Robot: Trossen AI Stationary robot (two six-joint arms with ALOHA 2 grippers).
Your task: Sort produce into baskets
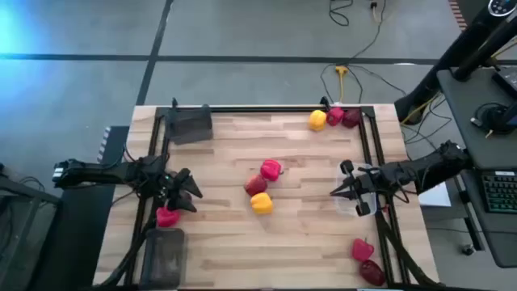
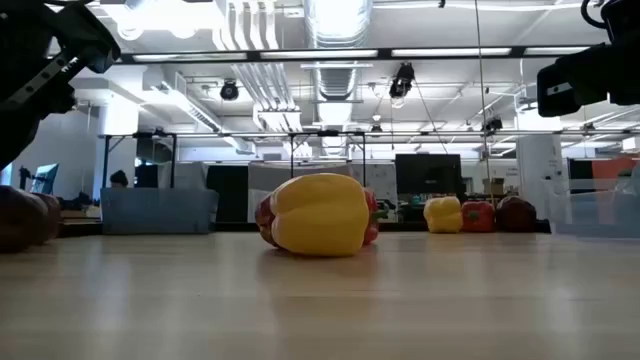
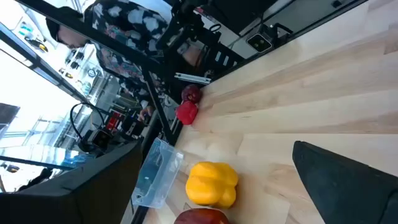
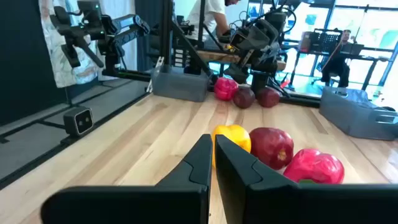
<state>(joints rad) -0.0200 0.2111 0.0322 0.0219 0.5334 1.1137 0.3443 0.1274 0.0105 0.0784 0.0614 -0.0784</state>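
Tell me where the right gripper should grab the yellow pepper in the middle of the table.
Probably across its rounded body, coming from above. The yellow pepper lies on its side touching the red apple, so the fingers should straddle the free flanks. The right gripper is shut and must open first.

Looking like a robotics lab in an open-plan workspace: exposed ceiling ducts and strip lights running overhead, desks with monitors sitting beyond the wooden table, cables trailing across the grey floor, a person working at a bench behind
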